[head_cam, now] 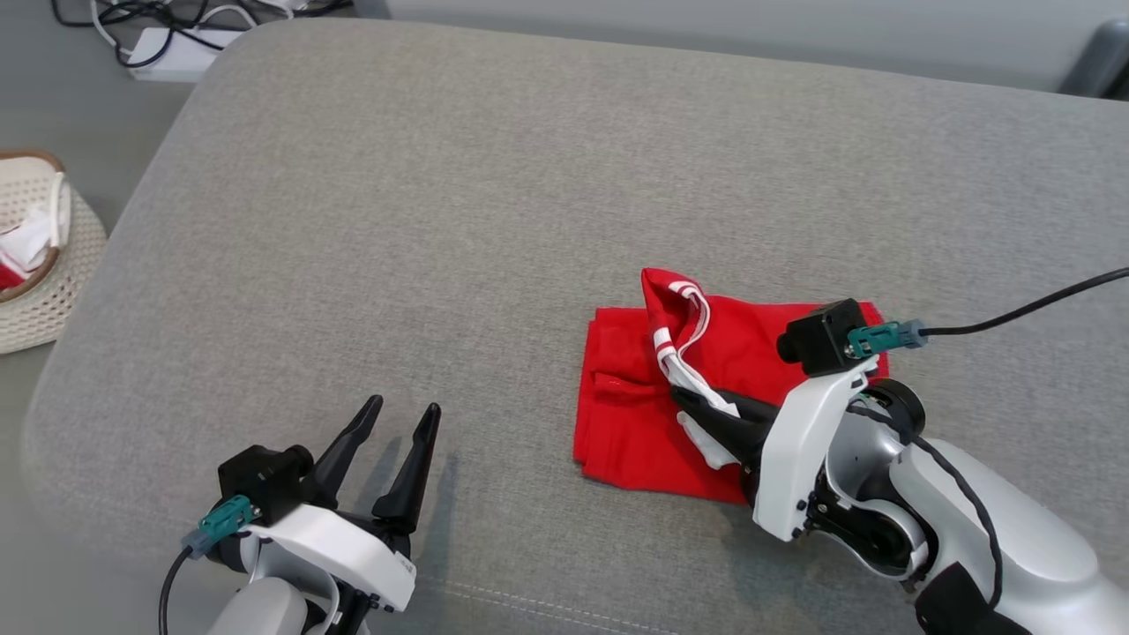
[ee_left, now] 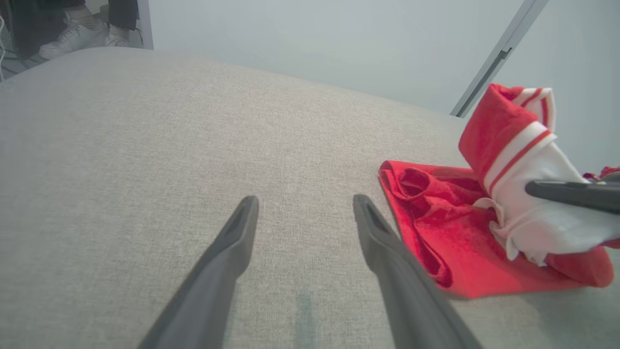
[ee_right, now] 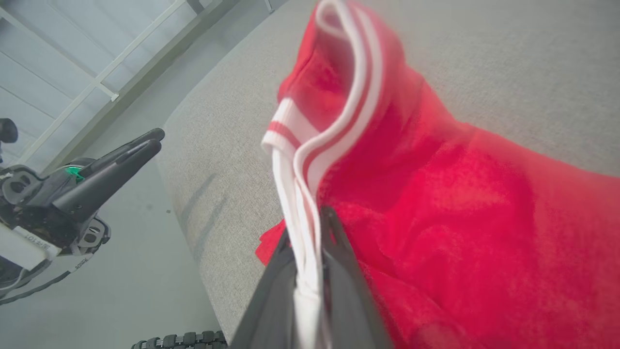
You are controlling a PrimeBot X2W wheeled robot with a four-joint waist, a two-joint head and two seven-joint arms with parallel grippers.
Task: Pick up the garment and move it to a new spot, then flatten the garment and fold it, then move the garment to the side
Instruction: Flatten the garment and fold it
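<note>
1. Garment [head_cam: 635, 414] first: it's red with white striped trim, lying as a rough folded rectangle on the grey cushion [head_cam: 441, 220]. It's on the right side, closer to the front edge than the back.
2. Right claw [head_cam: 684, 399] is clamped on that white striped trim, pinching it between both fingers. The right wrist view shows it best, with white fabric sandwiched tight and running down between the two dark fingers.
3. The pinched bit is lifted off the rest, so a red flap with the striped edge stands up above the flat part. Everything else of the garment lies on the cushion.
4. Left claw [head_cam: 404, 406] is spread wide with nothing in it, over bare cushion at the lower left, well apart from the garment. In its own wrist view the red edge shows just past the right-hand finger.
5. Off the cushion on the left sits a woven basket [head_cam: 35, 291] on the floor, with some white and red cloth inside.
6. Top left on the floor there's a white power strip [head_cam: 172, 48] with dark cables tangled around it.
7. The left wrist view also catches a person's white shoes [ee_left: 72, 36] on the floor beyond the far end of the cushion.
</note>
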